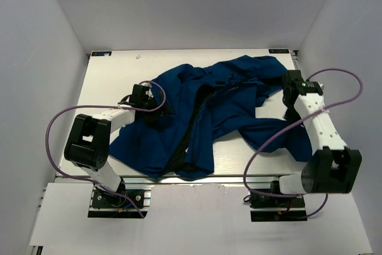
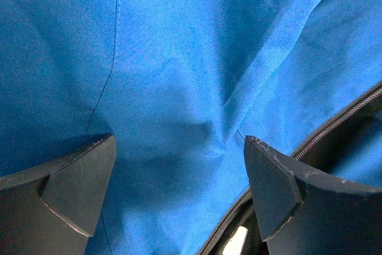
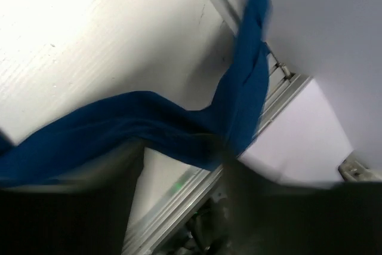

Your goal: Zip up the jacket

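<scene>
**Left hand (image 2: 179,141) at zipper (image 2: 334,120), jacket (image 1: 209,111) unzipped**

Left hand fingers apart, nothing between them, close over blue fabric, zipper teeth just beside one finger. The jacket lies crumpled mid-table (image 1: 113,76), front open. Right hand (image 1: 290,88) at its far right edge. Wrist view is blurred, so can't tell its grip. Step: probably locating the zipper ends. Next: flatten front, line up both sides, find slider.

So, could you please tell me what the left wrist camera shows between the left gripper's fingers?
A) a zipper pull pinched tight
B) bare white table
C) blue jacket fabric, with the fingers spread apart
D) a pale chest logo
C: the left gripper has its fingers spread wide over creased blue fabric of the jacket, and only the zipper teeth pass at the right of that view.
</scene>
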Controlling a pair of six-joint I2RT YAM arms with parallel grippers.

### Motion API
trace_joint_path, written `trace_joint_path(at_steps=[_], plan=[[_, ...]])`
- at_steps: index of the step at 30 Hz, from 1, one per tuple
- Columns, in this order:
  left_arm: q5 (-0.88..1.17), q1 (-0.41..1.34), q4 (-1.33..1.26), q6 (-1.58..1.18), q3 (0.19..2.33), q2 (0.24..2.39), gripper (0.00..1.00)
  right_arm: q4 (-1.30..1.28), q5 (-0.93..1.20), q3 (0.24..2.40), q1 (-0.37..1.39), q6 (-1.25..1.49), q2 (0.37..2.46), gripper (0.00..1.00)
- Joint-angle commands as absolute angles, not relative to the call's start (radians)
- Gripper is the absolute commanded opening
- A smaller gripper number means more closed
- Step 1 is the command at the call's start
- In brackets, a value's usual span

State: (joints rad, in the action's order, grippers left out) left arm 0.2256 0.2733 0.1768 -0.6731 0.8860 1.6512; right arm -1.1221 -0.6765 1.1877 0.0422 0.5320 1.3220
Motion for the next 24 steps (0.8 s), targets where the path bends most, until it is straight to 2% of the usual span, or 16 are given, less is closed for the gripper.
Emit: trace_joint_path(at_steps=[1,3,8,10,13,17,24], plan=[[0.198,0.267,0.221,-0.644,0.893,1.62,0.98,-1.227,-0.755,1.327,0.041,0.557,1.358,0.7],[0.213,0.267,0.232,-0.626,0.899,1.605,0.98,-1.102,-0.576,1.306,0.072,0.417,1.293,0.87],[0.241,0.267,0.226,-0.591,0.891,1.54,0.98,-0.826,-0.029,1.108,0.132,0.301,1.071,0.89],[0.25,0.268,0.218,-0.574,0.885,1.508,0.98,-0.731,0.055,1.042,0.199,0.331,1.06,0.89],[0.249,0.268,0.218,-0.552,0.877,1.49,0.98,-0.626,0.034,0.936,0.325,0.392,1.107,0.89],[0.238,0.268,0.239,-0.549,0.864,1.488,0.98,-0.399,0.01,0.818,0.344,0.478,1.227,0.89],[0.192,0.268,0.255,-0.551,0.805,1.477,0.98,-0.348,-0.126,0.897,0.307,0.515,1.477,0.89]])
